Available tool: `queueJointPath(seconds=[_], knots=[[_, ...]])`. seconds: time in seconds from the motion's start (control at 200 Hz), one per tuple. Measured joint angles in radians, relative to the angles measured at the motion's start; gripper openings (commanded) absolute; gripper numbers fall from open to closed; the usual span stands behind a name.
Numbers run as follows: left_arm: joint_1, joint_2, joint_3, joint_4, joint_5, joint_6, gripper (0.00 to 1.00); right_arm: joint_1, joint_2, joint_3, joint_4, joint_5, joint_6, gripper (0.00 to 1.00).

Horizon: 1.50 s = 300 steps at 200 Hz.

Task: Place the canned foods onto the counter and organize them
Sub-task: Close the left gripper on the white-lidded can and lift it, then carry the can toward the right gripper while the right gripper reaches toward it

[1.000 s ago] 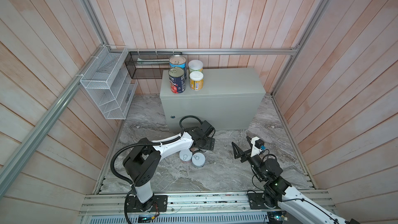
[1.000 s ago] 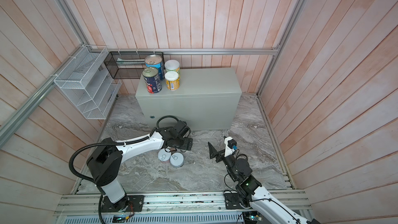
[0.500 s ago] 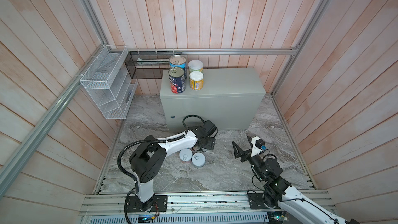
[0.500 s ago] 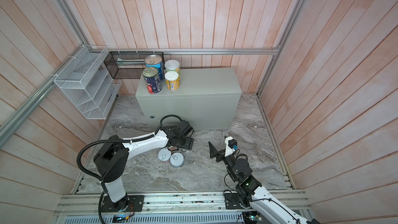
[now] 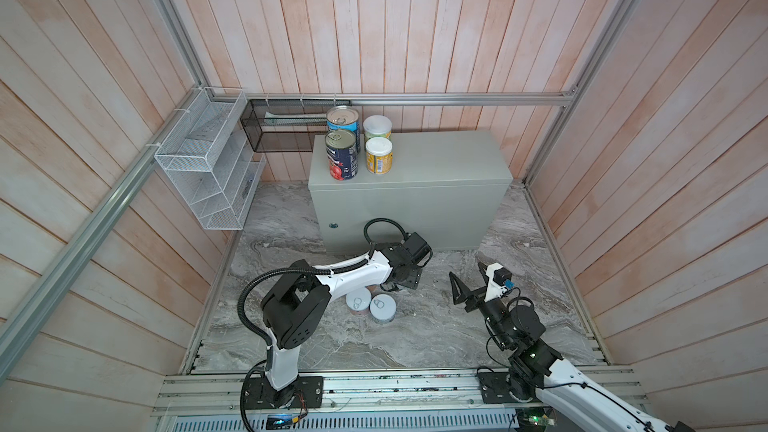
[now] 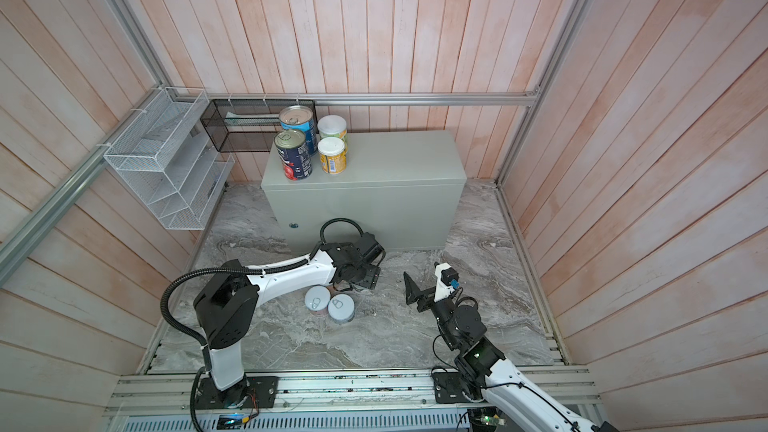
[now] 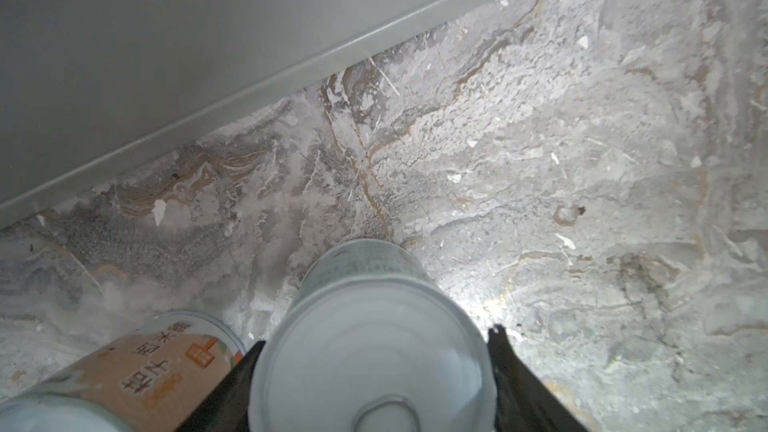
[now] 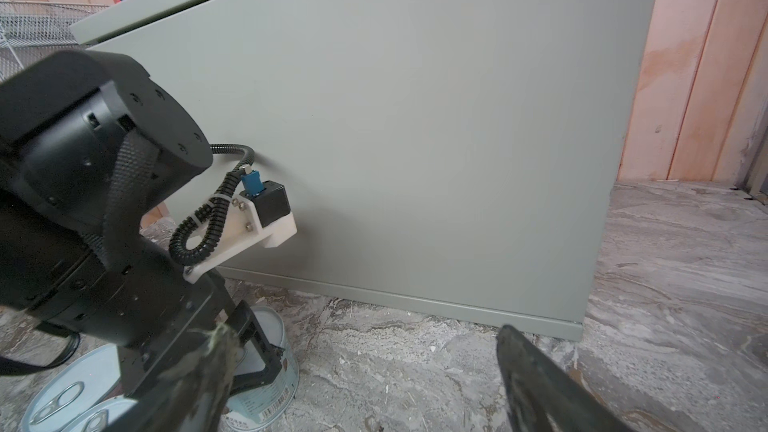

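My left gripper (image 7: pixel 378 335) is shut on a short pale pull-tab can (image 7: pixel 374 371) that stands on the marble floor just in front of the counter (image 5: pixel 436 164). In both top views the left gripper (image 5: pixel 401 280) covers that can. Two more short cans (image 5: pixel 358 299) (image 5: pixel 383 307) stand together beside it. On the counter's left end stand a navy tomato can (image 5: pixel 341 154), a light blue can (image 5: pixel 343 120) and two white-lidded yellow-green cans (image 5: pixel 378 155) (image 5: pixel 377 128). My right gripper (image 8: pixel 365 332) is open and empty, low over the floor to the right (image 5: pixel 466 274).
A white wire basket (image 5: pixel 208 160) hangs on the left wall and a black mesh basket (image 5: pixel 286 126) on the back wall beside the counter. Wooden walls close three sides. An aluminium rail (image 5: pixel 374 384) runs along the front by both arm bases.
The left gripper's fingers have closed in on the short can, and the left arm has shifted slightly right. The right arm has not moved.
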Motion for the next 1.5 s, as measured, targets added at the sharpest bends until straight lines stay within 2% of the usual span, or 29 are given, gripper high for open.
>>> queueJointPath(seconds=[0.155, 0.325, 0.42, 0.5, 0.62, 0.715, 1.14, 1.5], knots=[[0.000, 0.002, 0.003, -0.002, -0.004, 0.003, 0.75, 0.000, 0.002, 0.000, -0.001, 0.000, 0.001, 0.98], [-0.002, 0.013, 0.016, -0.007, -0.012, 0.007, 0.83, 0.000, 0.002, 0.000, -0.002, 0.002, 0.004, 0.97], [-0.002, 0.029, 0.018, -0.016, -0.023, 0.012, 0.83, -0.001, 0.002, 0.000, -0.002, 0.004, 0.007, 0.97], [-0.002, 0.051, 0.018, -0.022, -0.026, 0.016, 0.76, -0.002, 0.002, 0.000, -0.003, 0.007, 0.008, 0.97], [-0.003, 0.052, 0.021, -0.021, -0.026, 0.018, 0.71, -0.003, 0.002, 0.000, -0.005, 0.010, 0.008, 0.97], [-0.004, 0.052, 0.021, -0.021, -0.026, 0.018, 0.62, -0.003, 0.002, 0.000, -0.006, 0.011, 0.008, 0.97], [-0.004, 0.023, 0.021, -0.064, -0.016, 0.023, 0.57, -0.005, 0.002, 0.000, -0.005, 0.002, 0.007, 0.97], [0.011, -0.151, 0.018, -0.068, 0.045, 0.021, 0.54, -0.005, 0.008, 0.000, -0.001, -0.052, 0.007, 0.96]])
